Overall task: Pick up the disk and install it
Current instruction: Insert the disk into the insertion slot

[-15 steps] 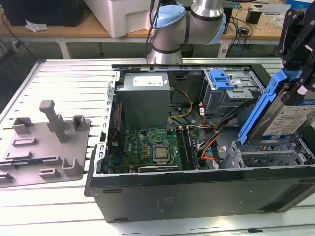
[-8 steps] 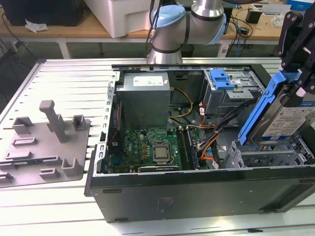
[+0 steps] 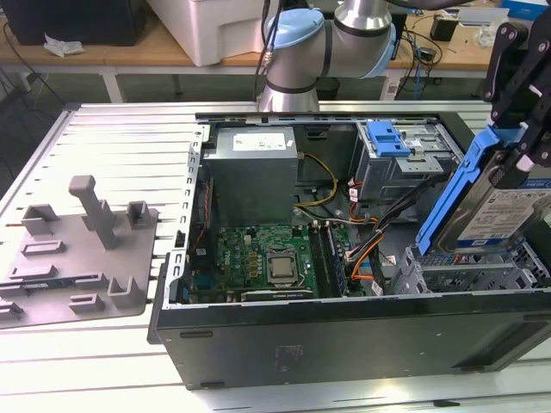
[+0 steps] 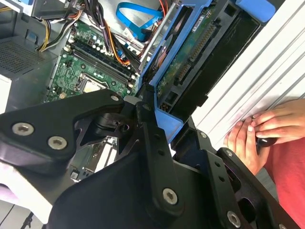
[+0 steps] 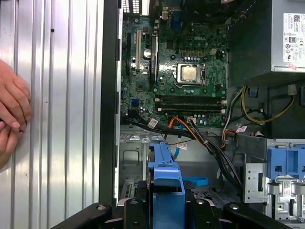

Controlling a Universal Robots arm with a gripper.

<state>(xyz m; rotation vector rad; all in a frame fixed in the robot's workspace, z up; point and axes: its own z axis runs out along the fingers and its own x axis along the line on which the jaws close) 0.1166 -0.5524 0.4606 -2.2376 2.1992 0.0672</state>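
The disk point(image 3: 506, 217) is a silver drive with a white-and-blue label in a blue plastic carrier. It hangs tilted above the drive cage point(image 3: 465, 274) at the exterior view's right end of the open computer case point(image 3: 344, 340). My black gripper point(image 3: 519, 155) is shut on the carrier's upper end. In the second wrist view the disk's green circuit-board underside point(image 4: 190, 52) faces the camera, with the gripper point(image 4: 171, 128) clamped on the blue frame. In the first wrist view the carrier's blue edge point(image 5: 167, 179) stands between the fingers point(image 5: 131, 207), over the case's bay floor.
Inside the case lie a green motherboard point(image 3: 267, 262), a grey power-supply box point(image 3: 254, 172), cable bundles point(image 3: 379, 232) and a second cage with a blue latch point(image 3: 387, 138). A grey fixture plate point(image 3: 77, 249) sits on the ribbed table. A person's hands point(image 4: 259, 129) rest beside the case.
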